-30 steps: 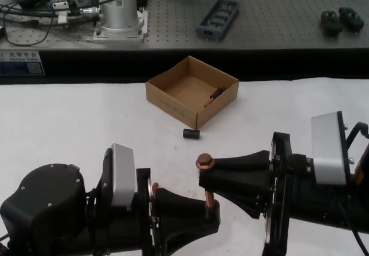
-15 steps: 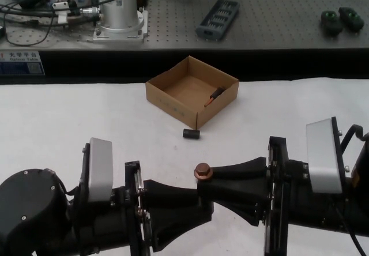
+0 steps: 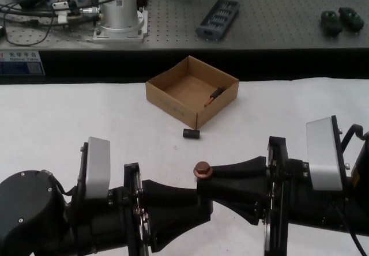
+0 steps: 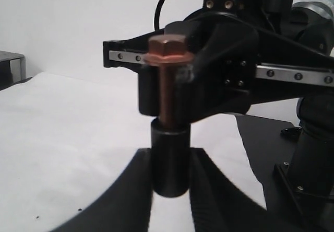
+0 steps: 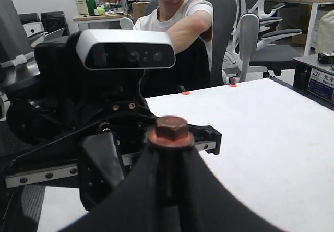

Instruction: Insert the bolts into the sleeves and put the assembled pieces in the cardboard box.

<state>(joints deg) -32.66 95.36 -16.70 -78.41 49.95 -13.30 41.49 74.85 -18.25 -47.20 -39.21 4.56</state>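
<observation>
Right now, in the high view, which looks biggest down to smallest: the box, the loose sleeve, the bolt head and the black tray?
1. box
2. black tray
3. loose sleeve and bolt head: these look about alike, and the bolt head is nearer the camera, so I won't rank them.

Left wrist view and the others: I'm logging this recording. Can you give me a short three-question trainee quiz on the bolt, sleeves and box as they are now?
1. True or false: the copper bolt is sunk to its head in the black sleeve.
2. What lies just outside the near corner of the cardboard box?
A. a loose black sleeve
B. a wrench
C. a second box
3. Fill in: the bolt is gripped by the ___ tool.

Key:
1. False; bare shank shows above the sleeve.
2. A
3. right tool
</observation>
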